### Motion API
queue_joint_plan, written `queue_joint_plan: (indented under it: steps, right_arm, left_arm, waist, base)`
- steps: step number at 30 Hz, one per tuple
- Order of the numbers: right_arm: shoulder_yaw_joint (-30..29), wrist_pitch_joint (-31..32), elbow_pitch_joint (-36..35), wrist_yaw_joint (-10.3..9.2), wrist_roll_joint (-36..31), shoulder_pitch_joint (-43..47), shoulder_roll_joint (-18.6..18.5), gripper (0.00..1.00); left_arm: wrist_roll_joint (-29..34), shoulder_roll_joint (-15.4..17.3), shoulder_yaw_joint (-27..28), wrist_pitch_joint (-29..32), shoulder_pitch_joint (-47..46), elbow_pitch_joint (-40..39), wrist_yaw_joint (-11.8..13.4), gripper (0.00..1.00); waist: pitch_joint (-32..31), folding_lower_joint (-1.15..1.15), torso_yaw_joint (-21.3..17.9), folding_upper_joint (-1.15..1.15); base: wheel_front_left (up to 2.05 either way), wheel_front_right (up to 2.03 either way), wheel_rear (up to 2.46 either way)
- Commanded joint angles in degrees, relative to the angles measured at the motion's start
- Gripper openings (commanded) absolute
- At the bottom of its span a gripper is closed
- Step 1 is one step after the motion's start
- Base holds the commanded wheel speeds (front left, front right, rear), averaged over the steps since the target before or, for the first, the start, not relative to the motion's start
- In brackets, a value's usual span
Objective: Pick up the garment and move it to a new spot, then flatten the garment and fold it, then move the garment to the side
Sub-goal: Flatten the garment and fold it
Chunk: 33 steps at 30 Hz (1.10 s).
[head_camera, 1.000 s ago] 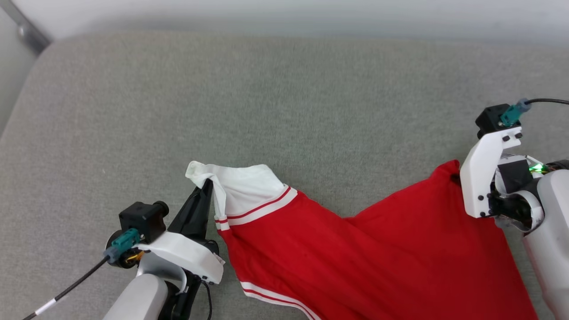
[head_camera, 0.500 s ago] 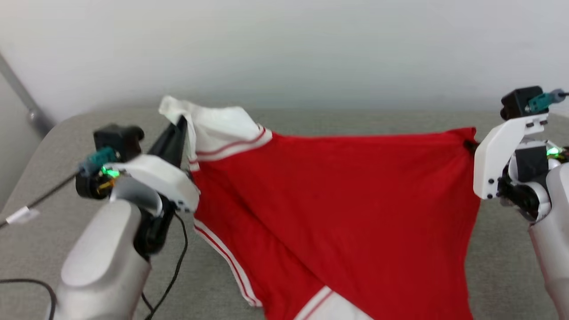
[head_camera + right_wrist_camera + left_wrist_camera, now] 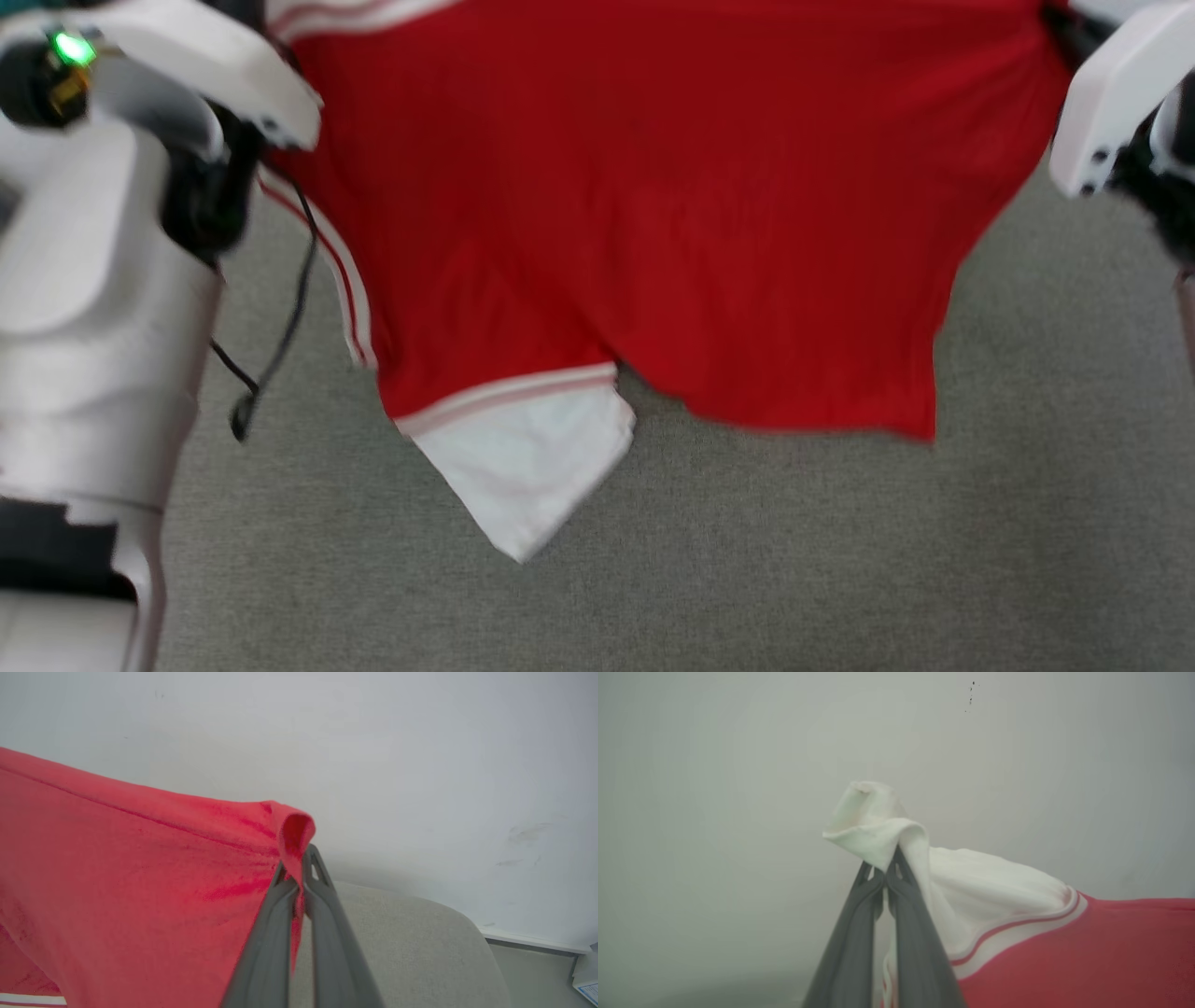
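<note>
Status: garment (image 3: 653, 205) is held up over the grey padded surface (image 3: 794, 579), stretched between both arms from 11 to 1 o'clock in the head view, with the red body hanging down to centre. One white sleeve (image 3: 527, 467) dangles at the lower left of the red panel, around 7 o'clock. Its tip points to 6 and the striped trim sits just above it.

On the left gripper (image 3: 883, 877) the jaws are pinched tight on the bunched edge of the second sleeve. Cloth is folded over the tips, and the rest trails off toward 4 o'clock in the left wrist view, against a pale wall (image 3: 738, 765).

On the right gripper (image 3: 299, 875) the jaws are clamped on a red corner. A small curl of fabric stands at 12 o'clock above the tips, and the cloth is pulled taut toward 9.

In the head view the left arm (image 3: 93, 280) is at 9 o'clock with a black cable (image 3: 280, 308) looping beside it. The right wrist housing (image 3: 1111, 103) is at 2 o'clock. That view is motion-blurred.
</note>
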Motion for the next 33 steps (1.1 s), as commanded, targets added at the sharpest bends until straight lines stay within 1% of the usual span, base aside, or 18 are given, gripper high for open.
queue_joint_plan:
  steps: [1,10,16,17,24,33]
  right_arm:
    - [0.12,-1.23,-0.36,-0.04,-0.62,-3.1,-0.67,0.0]
    - [-1.39,-9.51,0.54,-0.06,-4.05,-18.3,-1.07,0.0]
    - [-0.91,-15.47,2.47,-0.06,-5.82,-26.75,-0.92,0.0]
    - [-0.91,-15.47,2.47,-0.06,-5.82,-26.75,-0.92,0.0]
    - [-0.09,-20.22,5.42,-0.06,-6.84,-35.14,0.21,0.0]
    - [4.03,-25.03,12.23,-0.05,-4.0,-41.9,2.01,0.0]
  left_arm:
    - [0.68,0.88,0.15,-0.62,-3.63,1.01,-0.31,0.0]
    - [2.43,3.71,1.32,-3.21,-21.09,4.57,-1.0,0.0]
    - [3.65,5.33,1.11,-4.76,-30.0,5.77,-1.61,0.0]
    - [3.65,5.33,1.11,-4.76,-30.0,5.77,-1.61,0.0]
    - [4.25,6.47,0.54,-6.25,-37.16,7.16,-2.24,0.0]
    - [3.16,6.15,-0.11,-7.89,-40.99,10.57,-2.9,0.0]
  waist:
    - [4.77,0.0,-0.85,0.0]
    - [15.62,0.0,-2.28,0.0]
    - [21.79,0.0,-2.54,0.0]
    - [21.79,0.0,-2.54,0.0]
    - [28.51,0.0,-2.45,0.0]
    - [35.27,0.0,-2.14,0.0]
  base:
    - [0.0,0.0,0.0]
    - [0.0,0.0,0.0]
    - [0.0,0.0,0.0]
    - [0.0,0.0,0.0]
    - [0.0,0.0,0.0]
    - [0.0,0.0,0.0]
